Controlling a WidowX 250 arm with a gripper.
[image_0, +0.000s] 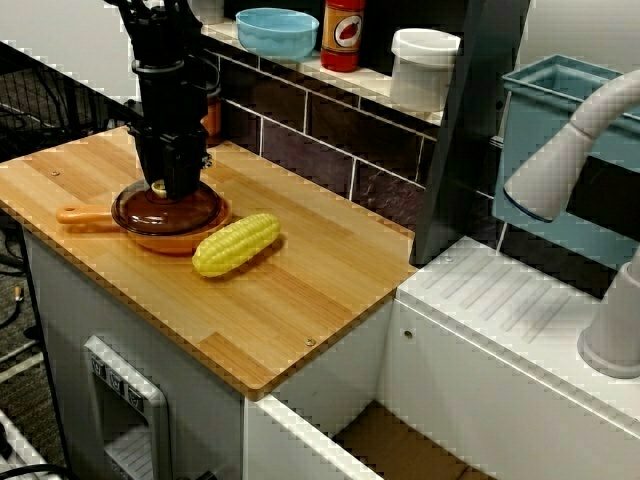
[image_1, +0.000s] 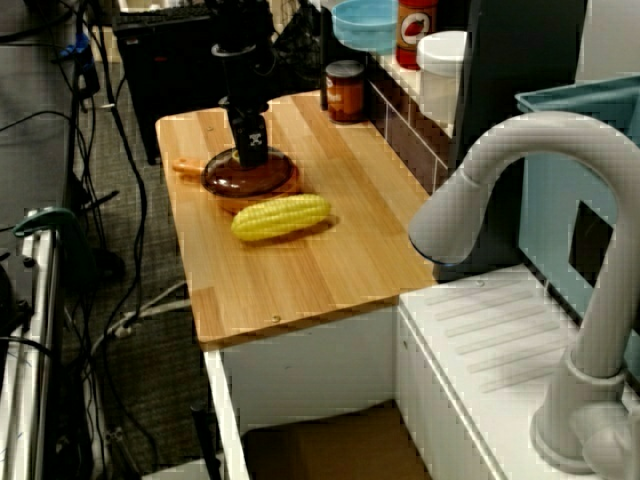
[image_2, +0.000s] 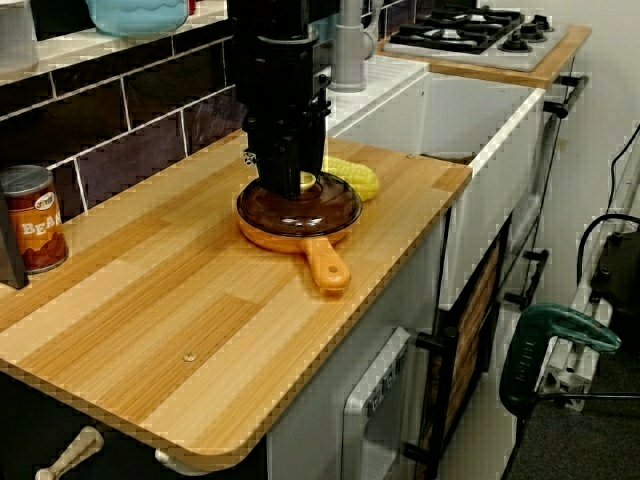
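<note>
- Your tool (image_0: 171, 187) stood at the knob (image_2: 305, 181) of the pan's lid (image_0: 165, 210); whether it gripped, I couldn't tell.
- Corn (image_0: 236, 243) lay just beside the pan (image_0: 88, 215) on the table (image_0: 300, 295).

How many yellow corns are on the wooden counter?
1. The corn lies on the wooden counter beside the orange pan, on the side away from its handle. None other shows in any view.

Wooden counter (image_0: 300, 290): orange pan (image_0: 165, 241), corn (image_0: 236, 244), bean can (image_2: 32, 218).
</note>
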